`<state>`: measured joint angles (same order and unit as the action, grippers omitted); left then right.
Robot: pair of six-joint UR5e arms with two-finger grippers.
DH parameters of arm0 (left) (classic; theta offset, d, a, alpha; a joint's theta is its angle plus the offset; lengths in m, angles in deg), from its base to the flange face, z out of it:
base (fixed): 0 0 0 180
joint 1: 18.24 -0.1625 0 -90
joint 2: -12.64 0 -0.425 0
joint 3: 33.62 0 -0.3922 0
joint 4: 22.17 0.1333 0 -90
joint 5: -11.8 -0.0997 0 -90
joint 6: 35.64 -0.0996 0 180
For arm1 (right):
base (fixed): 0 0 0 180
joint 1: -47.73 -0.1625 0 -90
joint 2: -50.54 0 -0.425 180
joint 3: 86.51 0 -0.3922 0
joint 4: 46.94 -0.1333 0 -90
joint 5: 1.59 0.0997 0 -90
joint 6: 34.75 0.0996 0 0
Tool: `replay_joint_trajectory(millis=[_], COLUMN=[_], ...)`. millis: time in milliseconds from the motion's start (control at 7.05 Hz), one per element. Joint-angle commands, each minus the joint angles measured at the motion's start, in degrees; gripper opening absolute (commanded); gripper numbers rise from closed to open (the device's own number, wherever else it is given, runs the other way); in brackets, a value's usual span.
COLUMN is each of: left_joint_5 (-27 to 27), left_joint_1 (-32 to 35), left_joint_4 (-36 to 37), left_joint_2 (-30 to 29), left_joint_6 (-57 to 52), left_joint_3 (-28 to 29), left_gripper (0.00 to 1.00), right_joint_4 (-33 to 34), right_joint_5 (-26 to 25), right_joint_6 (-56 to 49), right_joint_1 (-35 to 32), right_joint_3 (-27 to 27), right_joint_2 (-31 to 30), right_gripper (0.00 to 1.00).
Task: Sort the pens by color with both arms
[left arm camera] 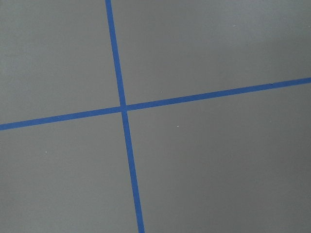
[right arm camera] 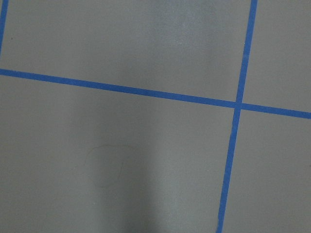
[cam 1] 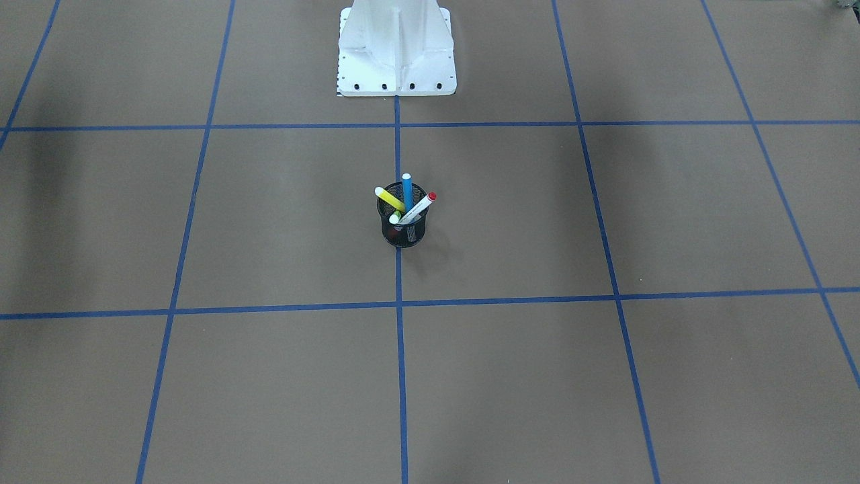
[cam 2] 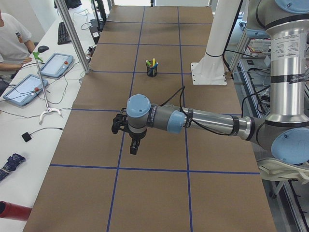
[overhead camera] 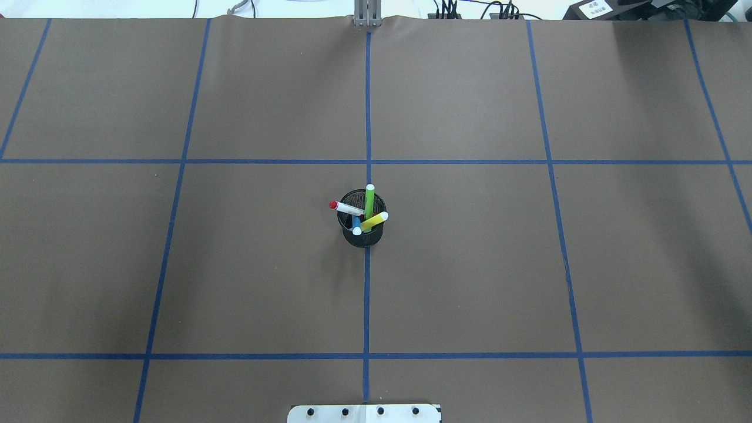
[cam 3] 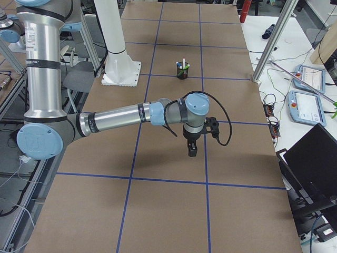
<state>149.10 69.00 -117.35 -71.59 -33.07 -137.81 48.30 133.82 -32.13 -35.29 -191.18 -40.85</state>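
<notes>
All four pens are splayed near-upright in the black mesh cup (overhead camera: 362,236), dead centre of the overhead frame. The red-capped pen (overhead camera: 346,208) leans frame-left, the yellow pen (overhead camera: 375,221) frame-right. The green pen (overhead camera: 369,202) and blue pen (overhead camera: 356,223) sit between them. My left end effector (cam 2: 134,150) and right end effector (cam 3: 191,151) hang well apart from it, about equally far. Both are empty; I can't tell whether they're open or closed.

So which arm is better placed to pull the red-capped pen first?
Left, probably: the red-capped pen leans from the cup toward that side; left gripper and right gripper look similarly far.
</notes>
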Motion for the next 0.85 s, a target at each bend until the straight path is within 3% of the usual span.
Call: replay_joint_trajectory(millis=[0,709], left_joint_5=[0.0,0.2], left_joint_1=[-0.1,-0.1], left_joint_4=[0.0,-0.5], left_joint_2=[0.0,2.1], left_joint_6=[-0.1,0.2], left_joint_3=[-0.2,-2.0], left_gripper=[1.0,1.0], right_joint_4=[-0.3,-0.8], right_joint_5=[0.1,0.6], right_joint_6=[0.0,0.5], right_joint_1=[0.0,0.0], right_joint_3=[-0.1,-1.6], right_joint_2=[0.0,-0.5], right_gripper=[0.99,0.99])
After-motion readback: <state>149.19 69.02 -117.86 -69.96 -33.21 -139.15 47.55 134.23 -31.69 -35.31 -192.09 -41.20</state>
